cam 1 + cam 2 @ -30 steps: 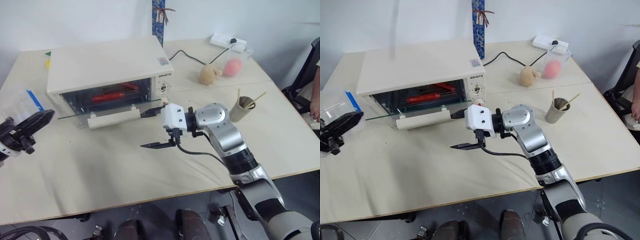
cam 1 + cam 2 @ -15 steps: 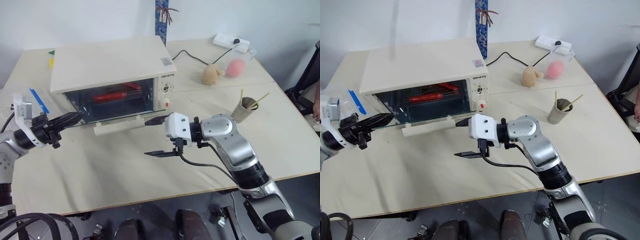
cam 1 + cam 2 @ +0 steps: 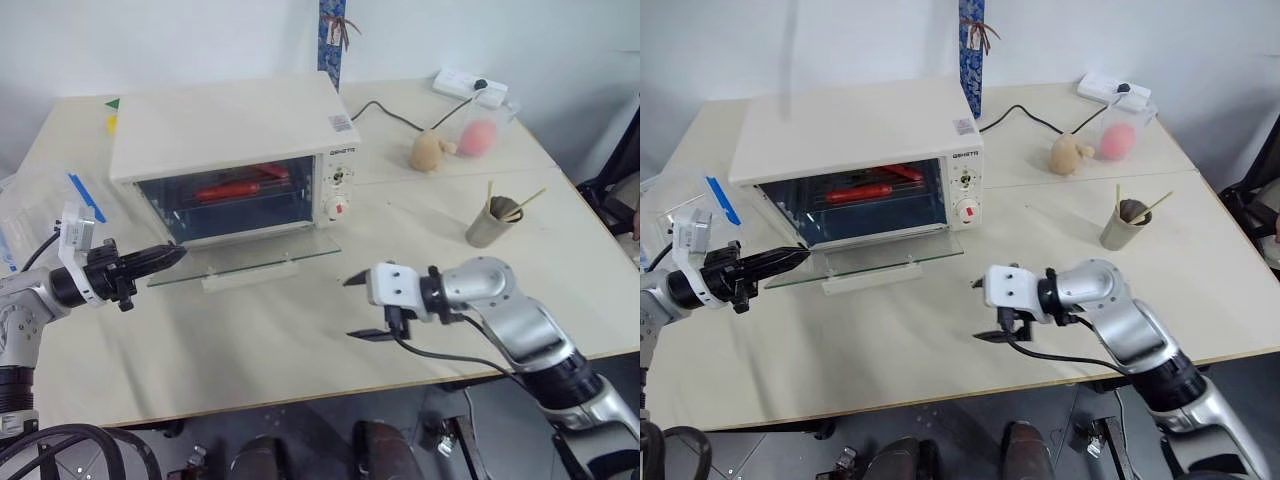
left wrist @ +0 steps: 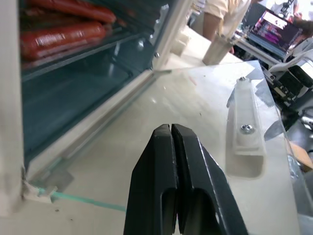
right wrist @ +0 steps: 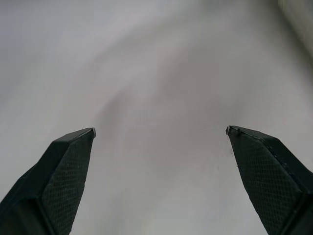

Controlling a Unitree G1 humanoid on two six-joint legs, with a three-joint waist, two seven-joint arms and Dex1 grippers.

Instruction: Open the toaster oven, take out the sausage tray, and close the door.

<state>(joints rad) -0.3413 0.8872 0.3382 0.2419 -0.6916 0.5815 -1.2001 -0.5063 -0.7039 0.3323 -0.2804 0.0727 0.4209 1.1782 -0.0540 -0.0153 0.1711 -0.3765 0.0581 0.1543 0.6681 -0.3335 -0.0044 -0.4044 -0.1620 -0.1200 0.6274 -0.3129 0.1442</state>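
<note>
Left eye view: left gripper [image 3: 172, 254] pinched closed, empty, at the partly lowered door [image 3: 250, 262]; right gripper [image 3: 358, 306] spread wide, empty. Sausages [image 3: 235, 189] lie lengthwise across the toaster oven [image 3: 225, 130].

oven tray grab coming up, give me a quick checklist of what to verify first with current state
1. Door fully down: not ok, the glass is only partly lowered in front of the oven.
2. Tray with sausages visible inside: ok, on the rack behind the opening.
3. Right tool open for a grip: ok, jaws wide apart, nothing held.
4. Right tool lined up with the opening: not ok, it sits over the bare table, off toward the oven's knob side.
5. Left tool ready to grip: not ok, it is shut, at the door's left edge.
6. Left tool touching the glass: cannot tell.
</note>
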